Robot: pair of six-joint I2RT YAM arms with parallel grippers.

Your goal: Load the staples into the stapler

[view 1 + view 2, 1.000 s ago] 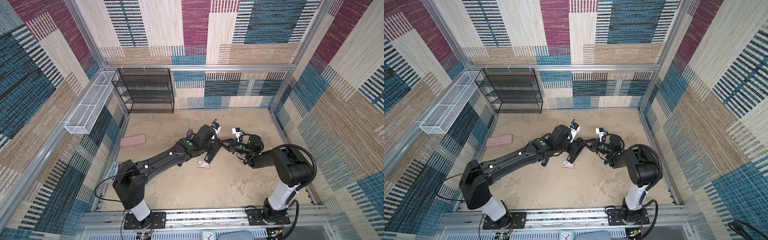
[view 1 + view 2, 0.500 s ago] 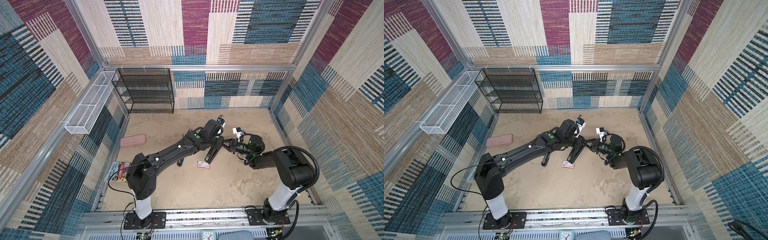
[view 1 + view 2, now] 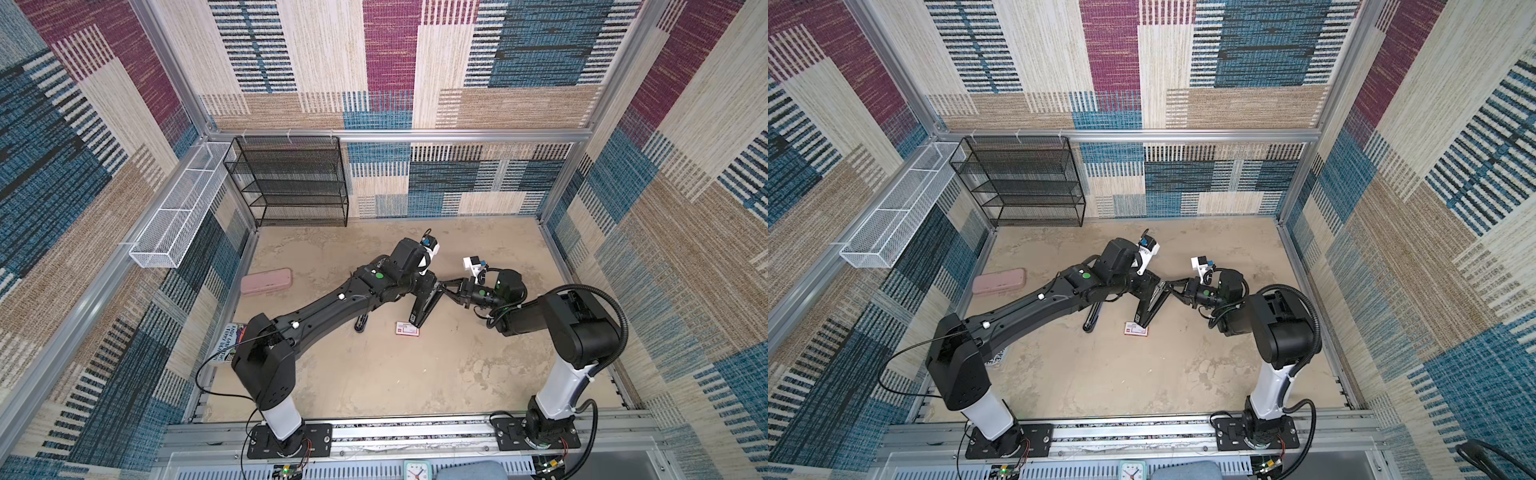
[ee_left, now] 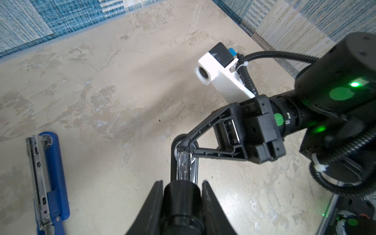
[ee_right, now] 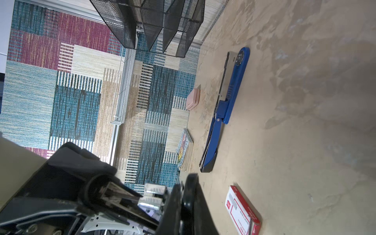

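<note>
A black stapler [image 3: 424, 307] hangs tilted over the middle of the table, its lower end near the table. My left gripper [image 4: 182, 183] is shut on its thick black rear end. Its chrome magazine [image 4: 184, 166] runs out to my right gripper [image 4: 183, 146], which is shut on the front tip. Both grippers meet at the stapler's upper end in both top views. The staples' white box with a red label [image 3: 407, 329] lies flat on the table just below it, also in the right wrist view [image 5: 242, 209]. A blue stapler [image 5: 230, 91] lies folded open on the table.
A pink oblong case [image 3: 267, 281] lies at the left, and a book [image 3: 226, 347] at the left edge. A black mesh shelf [image 3: 291, 183] stands at the back left. A white wire basket [image 3: 178, 208] hangs on the left wall.
My left gripper's jaws have narrowed onto the black stapler's rear end, and the left arm has shifted its elbow. The right arm has held still.
</note>
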